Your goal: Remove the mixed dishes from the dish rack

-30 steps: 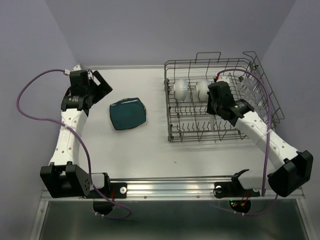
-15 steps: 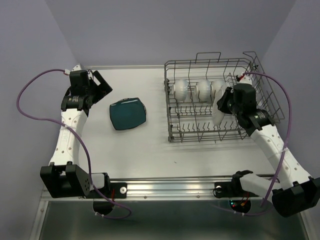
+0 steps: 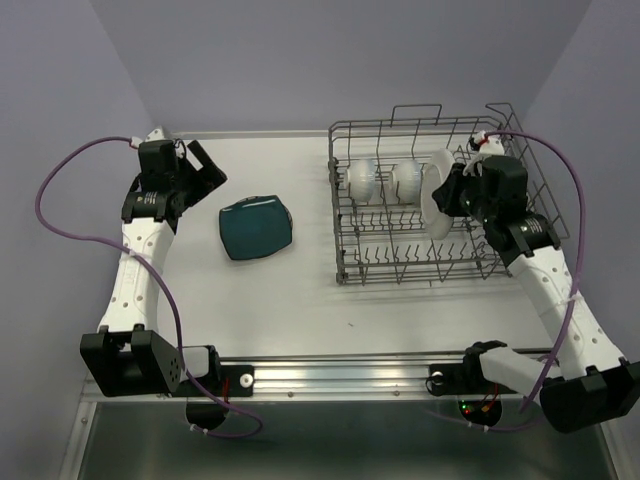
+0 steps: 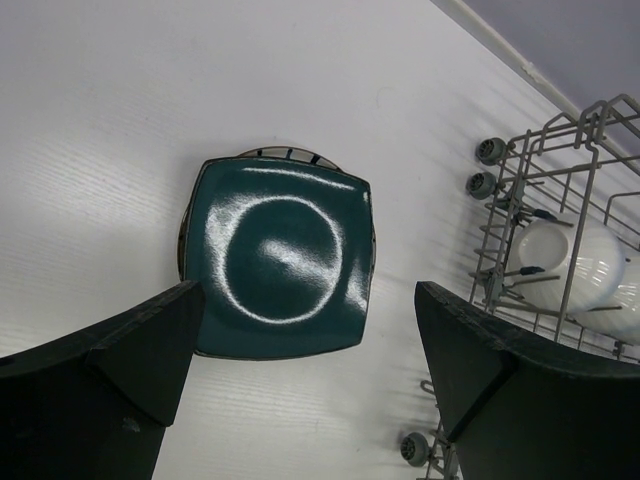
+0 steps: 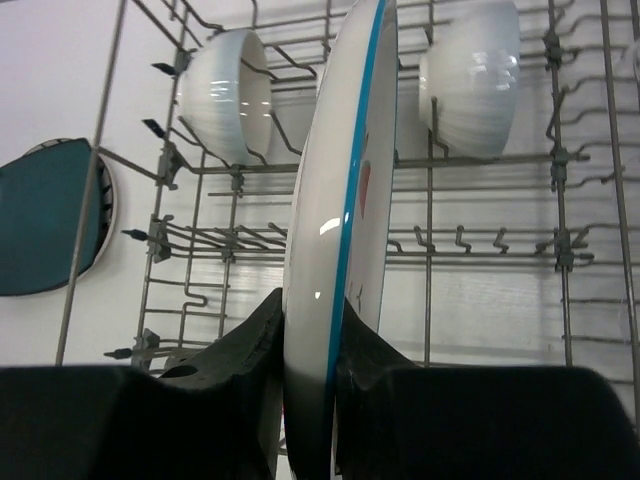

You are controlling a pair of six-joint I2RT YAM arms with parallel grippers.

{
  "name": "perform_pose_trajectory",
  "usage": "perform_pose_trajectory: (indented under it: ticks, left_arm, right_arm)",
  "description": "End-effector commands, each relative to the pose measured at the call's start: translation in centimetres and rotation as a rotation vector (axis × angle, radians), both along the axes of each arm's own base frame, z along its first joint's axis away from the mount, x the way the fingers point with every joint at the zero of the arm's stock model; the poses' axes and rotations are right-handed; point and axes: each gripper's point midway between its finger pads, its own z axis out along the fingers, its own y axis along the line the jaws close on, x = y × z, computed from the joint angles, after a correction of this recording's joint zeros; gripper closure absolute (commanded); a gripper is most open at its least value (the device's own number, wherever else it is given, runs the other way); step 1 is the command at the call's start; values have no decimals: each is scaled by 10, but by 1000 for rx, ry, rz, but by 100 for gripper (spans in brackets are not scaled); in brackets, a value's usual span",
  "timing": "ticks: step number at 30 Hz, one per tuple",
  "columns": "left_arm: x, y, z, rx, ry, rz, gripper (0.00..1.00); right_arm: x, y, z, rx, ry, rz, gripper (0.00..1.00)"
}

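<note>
My right gripper (image 3: 447,200) (image 5: 313,400) is shut on the round white plate (image 3: 437,196) (image 5: 335,220), which has a blue rim and red marks, and holds it on edge above the dish rack (image 3: 341,215) (image 5: 560,160). Three small white bowls (image 3: 362,178) (image 3: 408,180) (image 5: 228,93) (image 5: 470,75) stand in the rack's back row. Clear tumblers (image 3: 500,172) sit in the rack's right side. The dark teal plate (image 3: 255,227) (image 4: 278,258) (image 5: 45,215) lies flat on the table left of the rack. My left gripper (image 3: 203,168) (image 4: 305,390) is open and empty above it.
The white table (image 3: 280,300) ends at a metal rail along the front. The rack's small wheels (image 4: 490,150) and wire corner (image 4: 585,125) stand to the right of the teal plate. Purple cables loop beside both arms.
My right gripper has risen and moved toward the back right with the white plate, lifting it out of the rack's tines. The left arm has not moved.
</note>
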Motion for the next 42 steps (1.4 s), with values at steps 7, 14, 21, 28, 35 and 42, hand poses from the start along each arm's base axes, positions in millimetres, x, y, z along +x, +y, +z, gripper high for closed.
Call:
perform_pose_trajectory:
  ticks: [7,14,21,28,35,42]
  left_arm:
    - [-3,-54,70,-139,-214,-284,1]
    - [-17,-116,126,-231,-300,-528,1]
    - [-27,-144,167,-294,-347,-605,1]
    - [-14,-156,162,-334,-325,-549,1]
    - [-4,-177,120,-341,-210,-549,1]
    - [5,-209,100,-359,-149,-601,1]
  right_arm:
    - [-11,62,176,-222,-604,578,99]
    - [18,92,157,-617,-659,769,99]
    - [25,128,164,-1106,-884,658,99]
    - [25,145,143,-1296,-995,641,99]
    - [16,158,154,-1340,-1146,512,99]
    - [8,164,158,-1307,-1204,484,99]
